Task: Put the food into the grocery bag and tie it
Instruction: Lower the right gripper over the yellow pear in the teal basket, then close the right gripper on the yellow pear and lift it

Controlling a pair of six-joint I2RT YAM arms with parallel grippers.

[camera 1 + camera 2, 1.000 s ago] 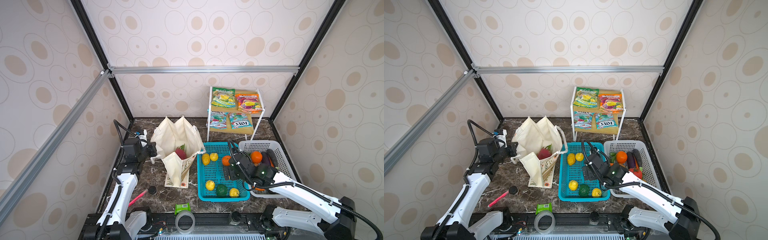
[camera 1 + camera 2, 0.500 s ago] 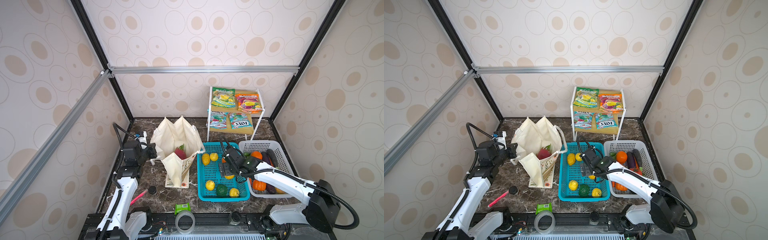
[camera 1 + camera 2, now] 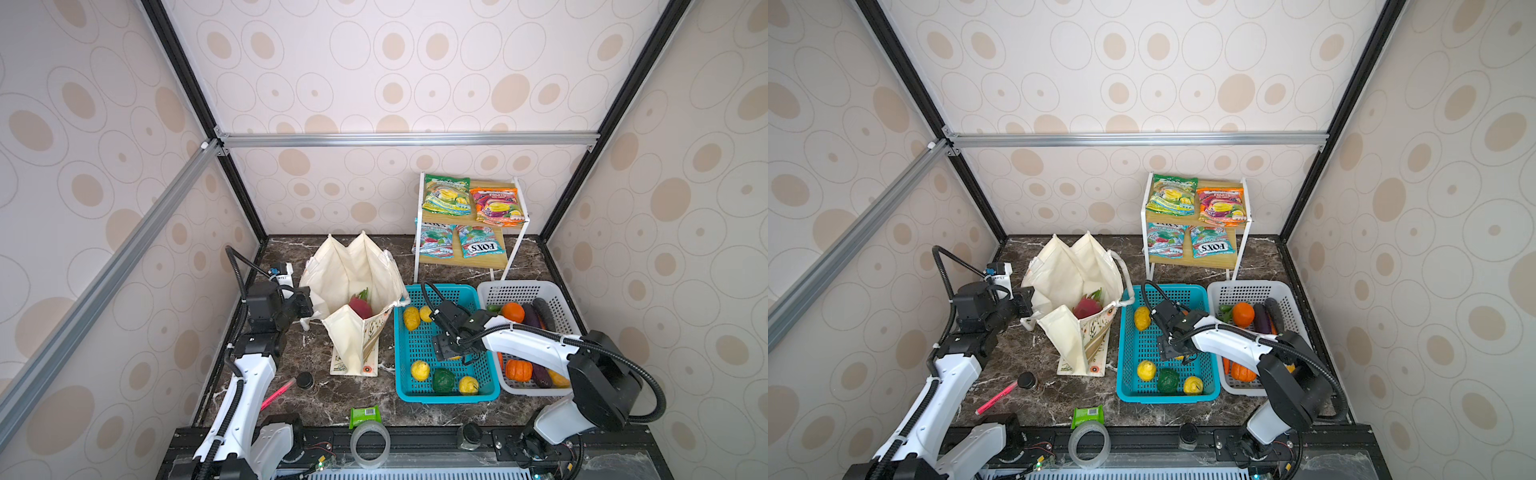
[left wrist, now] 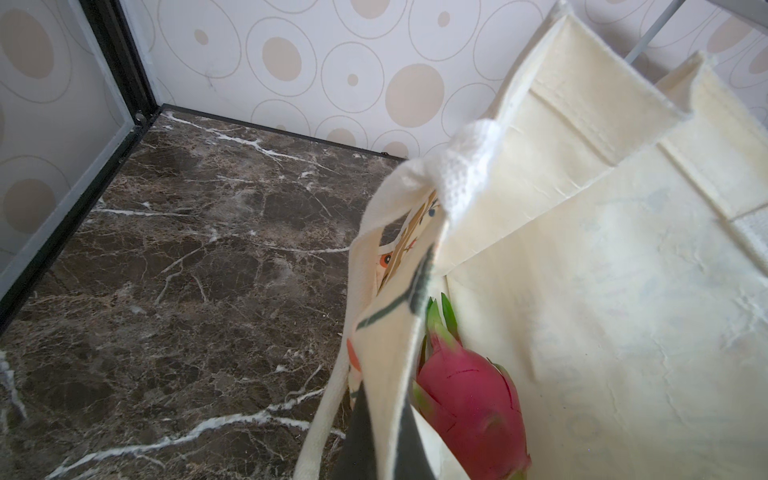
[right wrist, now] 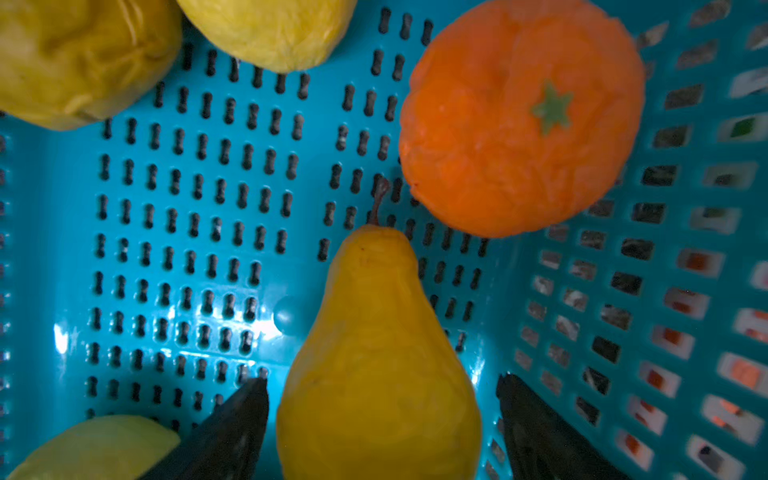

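The dragon fruit sits inside the open grocery bag.

The grocery bag was seen as matt, woven cream cloth. The 4 snack packets were wrapped in glossy film. The blue basket was moulded in shiny perforated plastic. The pear was finished smooth, the orange wrinkled.

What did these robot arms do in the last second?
The right arm folded inward and the right tool edged deeper into the blue basket; it now straddles a yellow pear, jaws open. The left tool kept gripping the grocery bag; the dragon fruit stayed inside.
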